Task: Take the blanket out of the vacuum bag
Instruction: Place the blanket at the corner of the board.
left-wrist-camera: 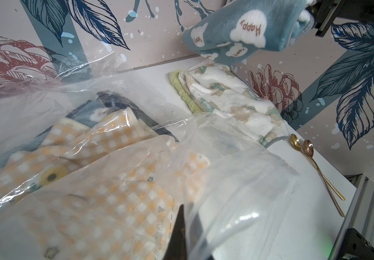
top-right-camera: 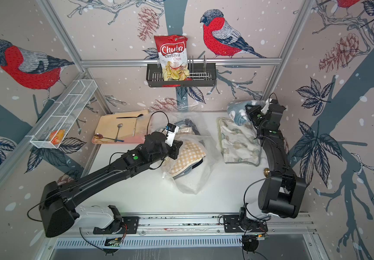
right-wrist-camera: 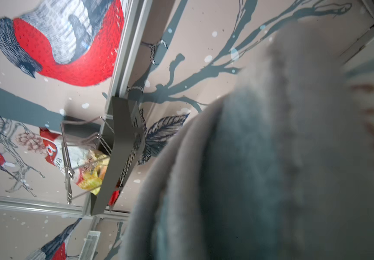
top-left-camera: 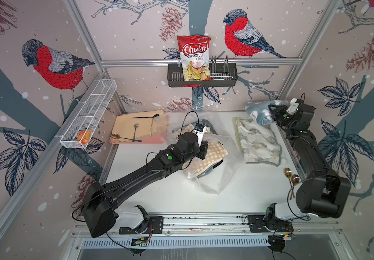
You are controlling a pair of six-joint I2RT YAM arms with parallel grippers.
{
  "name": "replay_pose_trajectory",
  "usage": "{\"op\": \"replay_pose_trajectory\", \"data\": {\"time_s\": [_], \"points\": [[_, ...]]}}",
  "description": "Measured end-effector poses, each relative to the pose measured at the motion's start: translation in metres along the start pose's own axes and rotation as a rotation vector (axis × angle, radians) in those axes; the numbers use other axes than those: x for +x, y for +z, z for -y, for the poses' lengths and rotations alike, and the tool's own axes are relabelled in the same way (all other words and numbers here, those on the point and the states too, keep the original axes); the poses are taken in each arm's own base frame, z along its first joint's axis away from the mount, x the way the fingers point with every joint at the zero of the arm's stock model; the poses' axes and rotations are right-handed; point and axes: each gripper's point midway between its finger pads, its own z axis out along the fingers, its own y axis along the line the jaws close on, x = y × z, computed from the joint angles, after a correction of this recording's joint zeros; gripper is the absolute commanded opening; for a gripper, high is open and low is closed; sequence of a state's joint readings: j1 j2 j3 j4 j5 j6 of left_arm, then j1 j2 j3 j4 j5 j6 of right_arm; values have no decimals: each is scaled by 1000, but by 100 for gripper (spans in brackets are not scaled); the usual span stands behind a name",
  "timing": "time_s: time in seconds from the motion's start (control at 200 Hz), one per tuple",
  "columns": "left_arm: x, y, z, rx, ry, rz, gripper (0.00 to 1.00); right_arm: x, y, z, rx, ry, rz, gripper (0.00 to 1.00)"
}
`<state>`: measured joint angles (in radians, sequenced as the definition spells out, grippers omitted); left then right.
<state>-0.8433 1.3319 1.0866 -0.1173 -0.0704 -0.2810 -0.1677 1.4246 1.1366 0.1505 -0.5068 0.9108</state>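
Nearest lens, blue blanket [right-wrist-camera: 271,157] filled R wrist view, clamped in R gripper [top-left-camera: 272,113], aloft over white blanket [top-left-camera: 258,144] at far R, clear of bag [top-left-camera: 217,182]. L gripper [top-left-camera: 204,149] pinched shut on bag mid-table; checked cloth [top-left-camera: 213,155] inside. Step: carry-off, prob. Next: lower onto pile, let go w/o snagging.

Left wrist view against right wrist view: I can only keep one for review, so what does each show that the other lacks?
Only the left wrist view: the vacuum bag with a yellow checked cloth inside, a white patterned cloth on the table, and two gold spoons. Only the right wrist view: the chips bag in the black wall rack, and a painted red bird. Both: the blue blanket, out of the bag and up off the table; sharp in the left wrist view, close and blurred in the right.
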Motion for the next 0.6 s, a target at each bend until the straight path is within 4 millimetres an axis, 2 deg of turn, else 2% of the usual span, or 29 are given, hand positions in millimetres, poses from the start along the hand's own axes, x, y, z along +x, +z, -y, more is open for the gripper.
{"op": "replay_pose_trajectory", "data": {"time_s": [0.09, 0.125, 0.205, 0.25, 0.29, 0.345, 0.38, 0.425, 0.445, 0.54, 0.6], "points": [[-1, -2, 0, 1, 0, 6, 0, 42, -22, 18, 25, -20, -38, 0], [-2, -3, 0, 2, -1, 9, 0, 54, -34, 36, 52, -19, -33, 0], [-2, -5, 0, 3, -1, 11, 0, 85, -65, 93, 175, 34, -12, 1], [-3, -5, 1, 7, -1, 13, 0, 98, -79, 117, 237, 57, 1, 1], [-2, -5, 3, 18, -1, 9, 0, 107, -87, 131, 270, 66, 9, 2], [-2, -4, 3, 21, -1, 9, 0, 115, -92, 140, 283, 63, 9, 5], [-2, -4, 3, 22, -2, 8, 0, 117, -94, 144, 290, 60, 9, 12], [-1, -4, 3, 22, -5, 7, 0, 119, -95, 149, 300, 63, 9, 33], [-2, -4, 3, 22, -7, 8, 0, 121, -96, 151, 303, 67, 4, 39], [-2, -4, 4, 23, -8, 9, 0, 133, -95, 156, 305, 81, -36, 59], [-3, -5, 4, 23, -8, 12, 0, 141, -98, 160, 316, 100, -67, 67]]}}
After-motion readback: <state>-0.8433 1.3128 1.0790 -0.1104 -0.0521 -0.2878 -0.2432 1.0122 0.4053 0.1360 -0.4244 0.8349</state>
